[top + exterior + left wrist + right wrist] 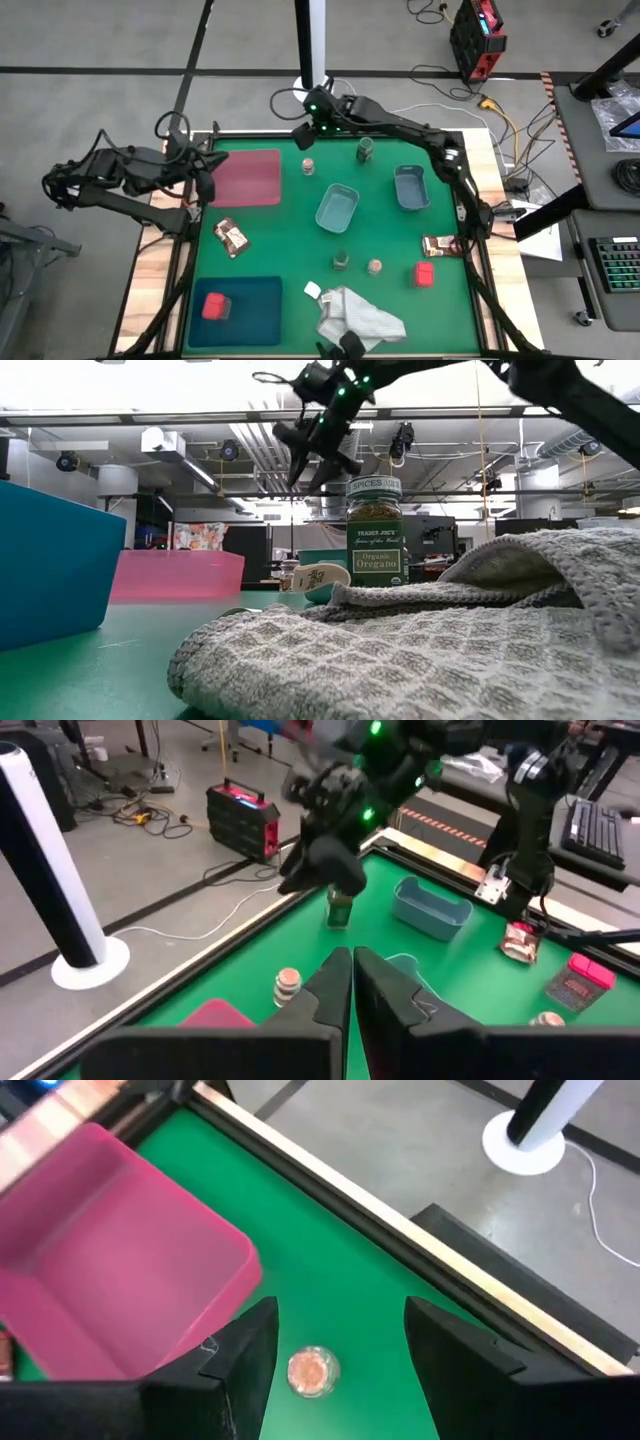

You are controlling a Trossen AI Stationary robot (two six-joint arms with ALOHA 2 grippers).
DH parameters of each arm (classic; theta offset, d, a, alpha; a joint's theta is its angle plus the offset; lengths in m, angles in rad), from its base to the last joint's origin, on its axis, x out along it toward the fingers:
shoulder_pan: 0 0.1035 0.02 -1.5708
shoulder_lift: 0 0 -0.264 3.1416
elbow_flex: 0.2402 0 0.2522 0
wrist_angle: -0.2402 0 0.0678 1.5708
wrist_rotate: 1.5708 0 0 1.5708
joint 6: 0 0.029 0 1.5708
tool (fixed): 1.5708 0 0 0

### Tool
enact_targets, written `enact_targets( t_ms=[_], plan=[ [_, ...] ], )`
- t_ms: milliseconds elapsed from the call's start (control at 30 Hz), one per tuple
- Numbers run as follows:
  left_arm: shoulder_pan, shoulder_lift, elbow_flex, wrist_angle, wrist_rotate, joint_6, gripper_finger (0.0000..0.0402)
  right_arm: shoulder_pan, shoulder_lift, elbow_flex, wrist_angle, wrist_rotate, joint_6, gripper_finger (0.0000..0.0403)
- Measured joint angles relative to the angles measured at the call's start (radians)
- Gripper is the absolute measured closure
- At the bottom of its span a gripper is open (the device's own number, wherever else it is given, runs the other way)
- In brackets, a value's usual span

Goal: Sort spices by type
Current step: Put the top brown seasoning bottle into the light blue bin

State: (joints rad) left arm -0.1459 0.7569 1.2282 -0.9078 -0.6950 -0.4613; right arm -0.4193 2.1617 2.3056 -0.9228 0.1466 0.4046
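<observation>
Right claw (340, 1342) open (seemingly above jar (313, 1371)).

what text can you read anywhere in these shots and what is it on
"SPICES" on the lid of the green jar, low view.
"TRADER JOE'S" at the label's top.
"Organic Oregano" in its middle.
The script line between them and the label's small seal are too blurred to read.
Nothing else is legible.

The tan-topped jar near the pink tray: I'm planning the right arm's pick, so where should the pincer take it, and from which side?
Grip the tan-topped jar around its round body just under the lid, coming straight down from above. It stands upright with bare mat all around, and the open right pincer already hangs over it, fingers either side. The pink tray sits beside it, apart.
</observation>
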Motion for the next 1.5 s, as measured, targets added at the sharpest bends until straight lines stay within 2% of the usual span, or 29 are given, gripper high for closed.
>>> enact_targets(
  t_ms=[267, 433, 533, 1000, 1500],
  plan=[
    [0.0, -0.008, 0.0, -0.04, -0.045, 0.023, 0.0402, -0.01, 0.117, 0.049, -0.028, -0.006, 0.044, 0.0121],
    [0.0, -0.007, 0.0, -0.054, -0.057, 0.016, 0.0402, -0.005, 0.167, 0.049, -0.047, -0.094, 0.076, 0.0088],
    [0.0, -0.008, 0.0, -0.063, -0.057, 0.007, 0.0402, 0.008, 0.186, 0.049, -0.071, -0.103, 0.084, 0.0078],
    [0.0, -0.006, 0.0, -0.091, -0.057, -0.018, 0.0402, 0.047, 0.245, 0.033, -0.077, -0.095, 0.094, 0.0097],
    [0.0, -0.005, 0.0, -0.096, -0.057, -0.046, 0.0402, 0.05, 0.247, -0.083, 0.069, -0.092, 0.067, 0.0136]
  ],
)
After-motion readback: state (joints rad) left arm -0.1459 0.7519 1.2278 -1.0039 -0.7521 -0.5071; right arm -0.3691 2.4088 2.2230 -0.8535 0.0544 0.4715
